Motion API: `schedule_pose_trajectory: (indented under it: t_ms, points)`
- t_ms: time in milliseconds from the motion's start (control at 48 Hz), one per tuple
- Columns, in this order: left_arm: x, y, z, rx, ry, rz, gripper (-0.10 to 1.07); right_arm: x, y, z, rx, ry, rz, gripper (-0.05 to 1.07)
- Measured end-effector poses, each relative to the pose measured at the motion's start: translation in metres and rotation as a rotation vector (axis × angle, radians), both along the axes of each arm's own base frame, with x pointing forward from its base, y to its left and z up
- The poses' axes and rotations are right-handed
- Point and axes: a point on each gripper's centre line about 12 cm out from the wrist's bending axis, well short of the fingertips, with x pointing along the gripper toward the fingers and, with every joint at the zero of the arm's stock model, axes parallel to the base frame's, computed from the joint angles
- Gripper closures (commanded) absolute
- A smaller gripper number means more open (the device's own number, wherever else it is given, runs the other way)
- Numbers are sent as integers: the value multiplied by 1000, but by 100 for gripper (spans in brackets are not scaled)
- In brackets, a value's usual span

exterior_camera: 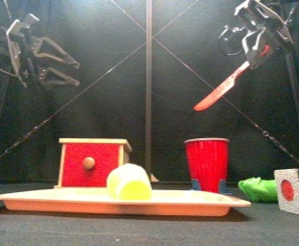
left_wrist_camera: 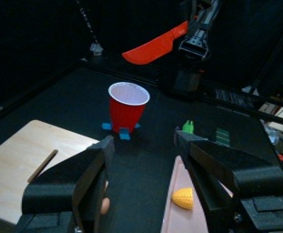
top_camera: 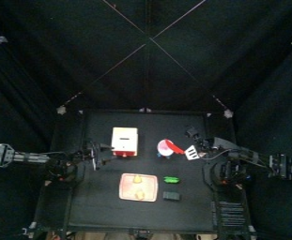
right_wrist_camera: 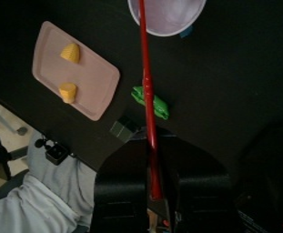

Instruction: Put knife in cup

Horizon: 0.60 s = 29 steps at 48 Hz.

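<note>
The cup (exterior_camera: 206, 163) is red outside and white inside, and stands upright on the table right of the red box. It also shows in the top view (top_camera: 170, 147) and the left wrist view (left_wrist_camera: 129, 103). My right gripper (exterior_camera: 251, 48) is shut on the red knife (exterior_camera: 222, 88) and holds it high above the cup, blade slanting down towards it. In the right wrist view the knife (right_wrist_camera: 146, 82) points at the cup's mouth (right_wrist_camera: 168, 11). My left gripper (left_wrist_camera: 144, 182) is open and empty, raised at the left (exterior_camera: 30, 48).
An orange board (exterior_camera: 62, 201) with two yellow pieces (exterior_camera: 130, 181) lies at the front. A red box (exterior_camera: 94, 165) stands behind it. A green piece (exterior_camera: 259, 187) and a block (exterior_camera: 293, 190) lie at the right front.
</note>
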Motion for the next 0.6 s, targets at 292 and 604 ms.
schedule_pose_trajectory:
  t_ms: [292,604]
  points:
    - [-1,1,-1,-1,4,2,8,9,-7,-35,80,109,-25,61]
    - [-1,1,-2,-1,4,5,8,13,-8,-40,85,87,-33,61]
